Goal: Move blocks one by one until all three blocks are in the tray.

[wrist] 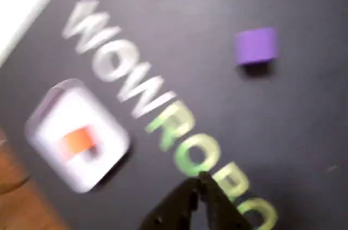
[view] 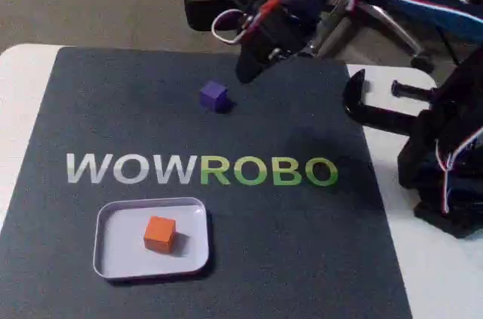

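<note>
- Tabletop scene in the fixed view: we see a dark mat [view: 226, 206] printed with "WOWROBO" lettering [view: 202, 170] in white and green, lying on a white table [view: 423, 274].
- We find the tray [view: 189, 259], shallow and pale, near the mat's front left, below the lettering.
- We see the orange block [view: 159, 233] resting inside the tray, about in its middle.
- We see the purple block [view: 214, 96] on the bare mat above the lettering, well apart from the tray.
- We see the black gripper [view: 249, 72] raised just right of the purple block, not touching it and carrying nothing.
- In the blurred wrist view, the gripper [wrist: 202, 178] enters from the bottom edge, its tips meeting in a point, clenched on nothing.
- There we also make out the purple block [wrist: 256, 45] at upper right and the tray [wrist: 103, 159] with the orange block [wrist: 77, 141] at left.
</note>
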